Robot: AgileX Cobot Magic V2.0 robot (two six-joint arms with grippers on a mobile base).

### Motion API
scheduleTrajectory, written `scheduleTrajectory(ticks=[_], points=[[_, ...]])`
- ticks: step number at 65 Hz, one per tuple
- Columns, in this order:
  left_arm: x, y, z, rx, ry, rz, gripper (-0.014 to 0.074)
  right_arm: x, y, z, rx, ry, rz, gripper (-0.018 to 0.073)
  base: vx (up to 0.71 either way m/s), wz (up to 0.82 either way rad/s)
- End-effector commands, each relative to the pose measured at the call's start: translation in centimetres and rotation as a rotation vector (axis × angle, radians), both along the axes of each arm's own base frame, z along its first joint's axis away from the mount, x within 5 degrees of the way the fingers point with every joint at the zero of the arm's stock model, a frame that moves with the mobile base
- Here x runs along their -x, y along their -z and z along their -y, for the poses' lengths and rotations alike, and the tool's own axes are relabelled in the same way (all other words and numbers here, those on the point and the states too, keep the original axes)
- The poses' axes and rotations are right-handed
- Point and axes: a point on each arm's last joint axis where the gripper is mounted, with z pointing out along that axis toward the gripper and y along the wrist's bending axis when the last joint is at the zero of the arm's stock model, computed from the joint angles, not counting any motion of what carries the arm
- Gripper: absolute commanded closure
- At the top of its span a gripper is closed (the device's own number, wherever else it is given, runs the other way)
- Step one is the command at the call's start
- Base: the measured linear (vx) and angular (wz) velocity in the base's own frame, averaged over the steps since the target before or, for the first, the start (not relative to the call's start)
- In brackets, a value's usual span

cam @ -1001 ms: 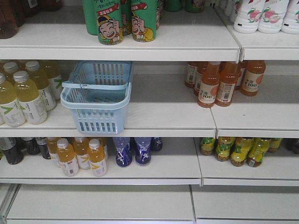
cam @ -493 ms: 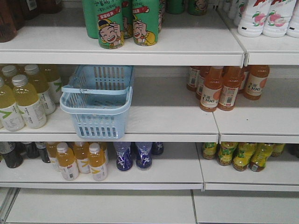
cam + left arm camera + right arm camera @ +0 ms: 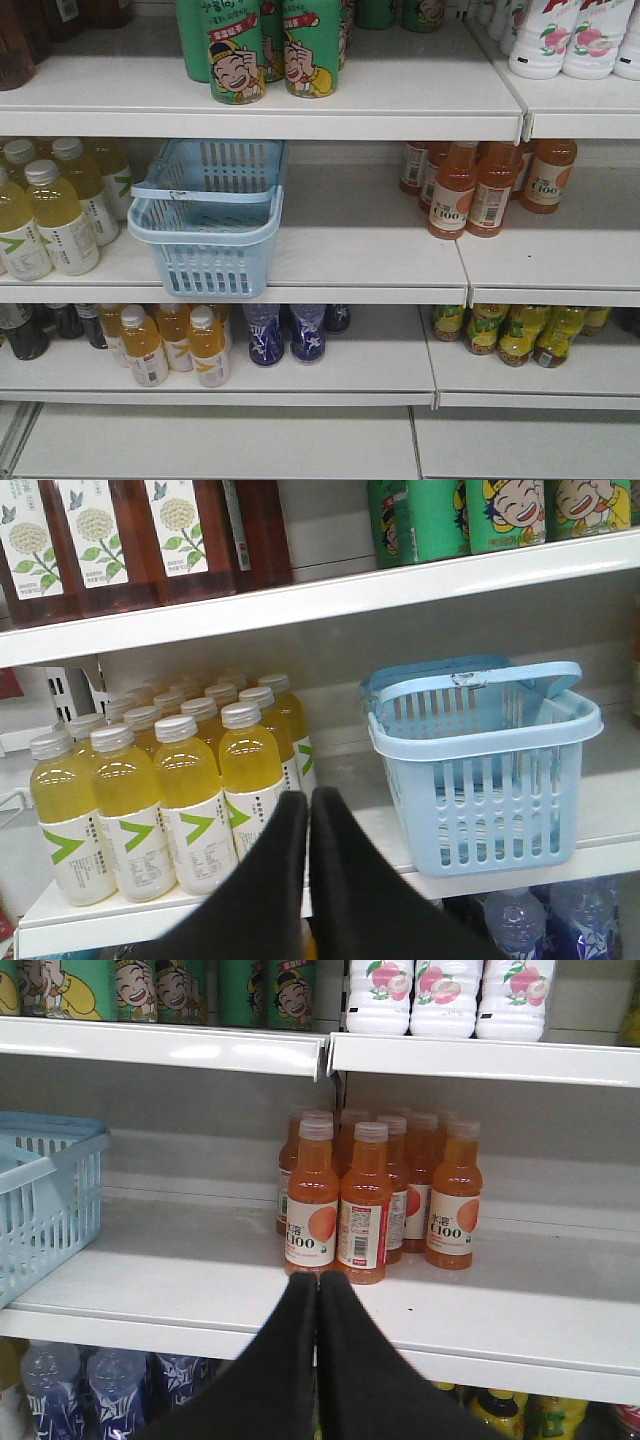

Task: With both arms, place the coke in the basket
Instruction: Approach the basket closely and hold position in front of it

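White store shelving (image 3: 350, 240) on all sides. Nearest, we log the left gripper (image 3: 308, 815) and right gripper (image 3: 318, 1295), each with jaws pressed together, holding nothing. Beyond, on the middle shelf: basket (image 3: 210, 268), upright, between yellow bottles (image 3: 185, 800) and orange bottles (image 3: 365, 1210), well apart from the latter. One shelf up, green cans (image 3: 240, 55). Of the coke we cannot tell the whereabouts.

open shelf (image 3: 350, 240) between basket (image 3: 210, 265) and orange bottles (image 3: 470, 195), yellow bottles (image 3: 60, 215) close left

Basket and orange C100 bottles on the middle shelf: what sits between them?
Nothing; only bare white shelf separates the basket and the orange bottles, seen in the front-facing view.
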Motion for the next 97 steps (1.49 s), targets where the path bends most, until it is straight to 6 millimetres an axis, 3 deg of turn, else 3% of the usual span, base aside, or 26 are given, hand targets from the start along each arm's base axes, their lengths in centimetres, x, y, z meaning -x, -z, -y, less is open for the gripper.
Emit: scheduleTrajectory(ticks=[1, 31, 36, 41, 54, 65, 88, 97], points=[[0.2, -0.8, 0.0, 0.009, 0.002, 0.091, 0.0603, 0.1, -0.4, 0.0, 0.006, -0.003, 0.085, 0.0569, 0.0, 0.0], [0.3, -1.3, 0.0, -0.005, 0.0, 0.147, 0.0603, 0.1, -0.4, 0.0, 0.006, -0.003, 0.085, 0.0569, 0.0, 0.0], [0.5, -2.2, -0.2, 0.156, 0.01, 0.229, 0.0603, 0.1, -0.4, 0.0, 0.006, -0.003, 0.085, 0.0569, 0.0, 0.0], [0.3, -2.6, -0.3, 0.307, 0.02, 0.185, 0.0603, 0.1, -0.4, 0.0, 0.006, -0.003, 0.085, 0.0569, 0.0, 0.0], [-0.5, -7.0, 0.2, 0.286, 0.039, -0.006, 0.0603, 0.1, -0.5, 0.0, 0.006, -0.003, 0.086, 0.0569, 0.0, 0.0], [-2.5, -9.9, 0.3, 0.288, 0.04, -0.141, 0.0603, 0.1, -0.5, 0.0, 0.006, -0.003, 0.086, 0.0569, 0.0, 0.0], [-5.9, -9.3, 0.2, 0.285, 0.013, -0.221, 0.0589, 0.1, -0.5, 0.0, 0.006, -0.003, 0.086, 0.0569, 0.0, 0.0], [-6.5, -9.1, 0.1, 0.28, 0.007, -0.227, 0.0512, 0.1, -0.5, 0.0, 0.006, -0.003, 0.086, 0.0569, 0.0, 0.0]])
